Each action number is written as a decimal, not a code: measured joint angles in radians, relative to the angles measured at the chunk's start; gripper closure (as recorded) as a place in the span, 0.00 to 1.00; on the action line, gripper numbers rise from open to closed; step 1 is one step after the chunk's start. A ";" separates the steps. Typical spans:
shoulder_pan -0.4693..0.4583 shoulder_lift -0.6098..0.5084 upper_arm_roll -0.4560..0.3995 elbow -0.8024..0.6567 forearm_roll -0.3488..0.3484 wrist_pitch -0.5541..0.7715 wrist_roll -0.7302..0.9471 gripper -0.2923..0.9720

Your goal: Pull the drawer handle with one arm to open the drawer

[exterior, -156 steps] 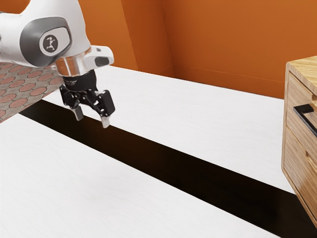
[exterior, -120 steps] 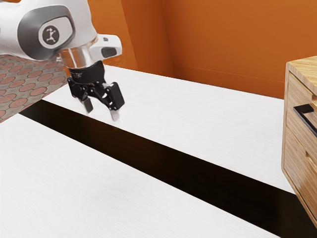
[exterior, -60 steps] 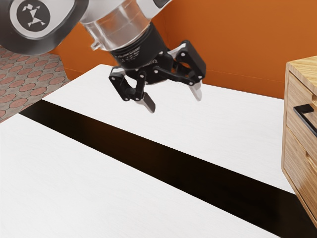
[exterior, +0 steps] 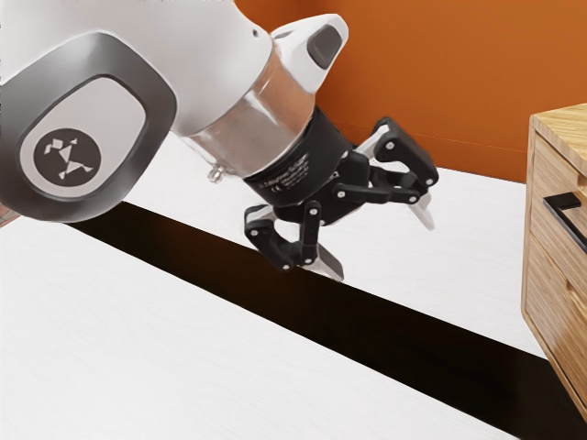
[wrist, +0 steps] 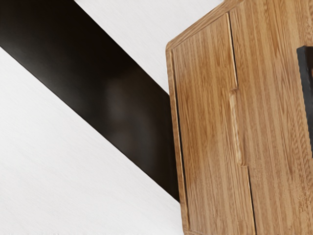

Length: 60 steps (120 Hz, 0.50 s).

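Tool (exterior: 378, 242) hangs above the surface (exterior: 138, 348) with its two fingers spread wide and nothing between them, tilted over so the fingertips aim down and toward the exterior view's right. What matters for the coming move is that the handle (exterior: 566, 213) lies well apart from the tool, off toward the exterior view's right edge, on the front of the drawer (exterior: 548, 174) near the top of a wooden cabinet (exterior: 550, 302). It is a thin black bar whose long axis runs along the drawer front, and it stands a little proud of the wood. In the wrist view I see the cabinet's side and front panels, with one end of the handle (wrist: 306, 93) at the frame's edge, so the hand already faces roughly that way. I judge the drawer shut. Between the tool and the handle I see bare white surface and a black strip (exterior: 413, 348) crossing it; no object stands in the path. An orange wall (exterior: 459, 73) backs the scene. I'd bring the spread fingers across to straddle the bar.
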<state>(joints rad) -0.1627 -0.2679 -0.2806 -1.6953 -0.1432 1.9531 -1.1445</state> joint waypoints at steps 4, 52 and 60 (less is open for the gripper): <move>-0.012 0.000 -0.002 -0.008 0.000 0.021 -0.015 0.23; -0.050 0.003 0.002 -0.142 -0.002 0.211 -0.144 0.23; -0.053 0.000 0.004 -0.157 -0.002 0.235 -0.158 0.23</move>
<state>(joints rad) -0.2154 -0.2682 -0.2765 -1.8522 -0.1456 2.1886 -1.3029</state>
